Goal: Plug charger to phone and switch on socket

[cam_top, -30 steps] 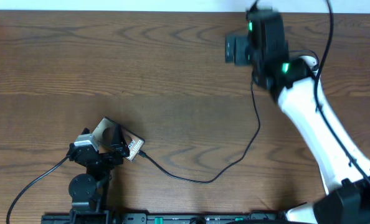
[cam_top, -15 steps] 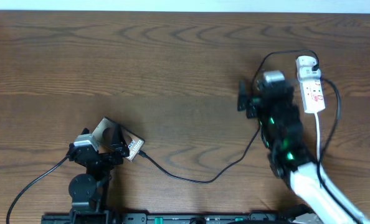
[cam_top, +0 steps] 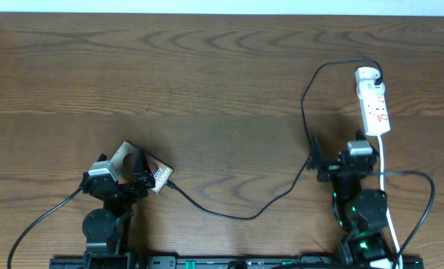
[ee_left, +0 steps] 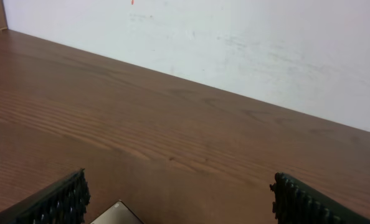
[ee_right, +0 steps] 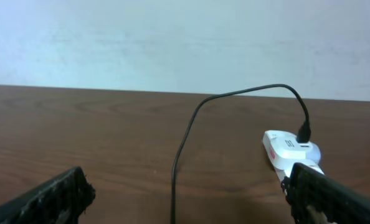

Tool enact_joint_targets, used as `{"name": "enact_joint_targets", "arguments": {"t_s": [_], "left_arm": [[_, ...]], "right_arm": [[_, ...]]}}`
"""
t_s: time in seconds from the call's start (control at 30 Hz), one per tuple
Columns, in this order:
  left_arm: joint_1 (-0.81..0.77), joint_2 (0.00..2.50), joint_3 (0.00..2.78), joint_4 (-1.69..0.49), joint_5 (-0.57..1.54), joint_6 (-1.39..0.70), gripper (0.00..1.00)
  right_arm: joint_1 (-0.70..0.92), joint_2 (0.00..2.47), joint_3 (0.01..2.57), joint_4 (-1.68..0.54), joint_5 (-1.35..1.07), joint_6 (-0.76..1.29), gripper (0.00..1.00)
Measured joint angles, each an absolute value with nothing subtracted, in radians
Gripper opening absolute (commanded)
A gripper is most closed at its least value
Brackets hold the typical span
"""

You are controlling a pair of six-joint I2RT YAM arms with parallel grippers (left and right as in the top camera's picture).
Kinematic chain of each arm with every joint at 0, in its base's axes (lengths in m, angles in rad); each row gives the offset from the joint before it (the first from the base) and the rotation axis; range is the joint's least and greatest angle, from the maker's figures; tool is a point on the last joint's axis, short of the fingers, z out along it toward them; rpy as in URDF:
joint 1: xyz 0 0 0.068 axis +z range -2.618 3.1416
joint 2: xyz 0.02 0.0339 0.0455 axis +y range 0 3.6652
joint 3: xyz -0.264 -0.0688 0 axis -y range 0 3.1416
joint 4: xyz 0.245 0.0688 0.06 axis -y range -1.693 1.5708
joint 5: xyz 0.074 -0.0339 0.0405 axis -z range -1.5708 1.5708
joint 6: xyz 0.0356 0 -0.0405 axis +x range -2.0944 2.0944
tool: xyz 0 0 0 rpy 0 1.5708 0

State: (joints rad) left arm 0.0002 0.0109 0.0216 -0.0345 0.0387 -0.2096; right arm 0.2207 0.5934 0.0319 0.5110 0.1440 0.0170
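Left wrist view: the left fingers (ee_left: 60, 200) stand wide apart, one ribbed black tip at each lower corner, holding nothing. Between them, at the bottom edge, a pale corner of the phone (ee_left: 116, 214) shows on the brown wooden surface (ee_left: 172, 124). It is nearer the left tip and clear of both. A white wall (ee_left: 235, 43) closes the far side.

Right wrist view: the right fingers (ee_right: 54, 199) are spread wide and empty. The white power strip (ee_right: 291, 149) lies ahead, just beyond the right-hand tip. The black plug (ee_right: 304, 132) of the charger (ee_right: 191, 124) stands in the strip's far end. Its thin cable arcs up and to the left of the strip, then drops toward the camera between the tips.

Overhead view: the power strip (cam_top: 373, 101) lies lengthwise, with small red marks along it. The right arm (cam_top: 360, 205) sits just on the near side of the strip, and a white cord (cam_top: 381, 161) runs from the strip's near end down past that arm. The charger cable leaves the strip's far end, loops left of it, passes close by the right arm and sweeps well away to the left. The phone (cam_top: 128, 158) lies well left of the strip, tilted, partly under the left arm (cam_top: 102, 217). The connector (cam_top: 174, 184) lies at the phone's white-lettered end, though I cannot tell whether it is seated. The strip's switch is too small to read
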Motion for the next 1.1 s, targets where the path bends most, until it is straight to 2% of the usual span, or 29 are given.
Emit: {"name": "enact_joint_targets", "arguments": {"t_s": [0.2, 0.63, 0.87, 1.1], "left_arm": [[0.000, 0.011, 0.022, -0.034, 0.038, -0.210, 0.91], [0.000, 0.011, 0.022, -0.035, 0.038, -0.210, 0.91], [0.000, 0.011, 0.022, -0.034, 0.038, -0.210, 0.91], [0.000, 0.011, 0.022, -0.034, 0.038, -0.210, 0.91]], "right_arm": [[0.192, 0.445, 0.007, 0.380, 0.113, 0.017, 0.99], [0.161, 0.130, 0.007, -0.068, 0.029, 0.018, 0.99], [0.098, 0.020, 0.007, -0.070, 0.018, 0.018, 0.99], [0.048, 0.012, 0.007, -0.071, 0.017, -0.014, 0.99]]}}
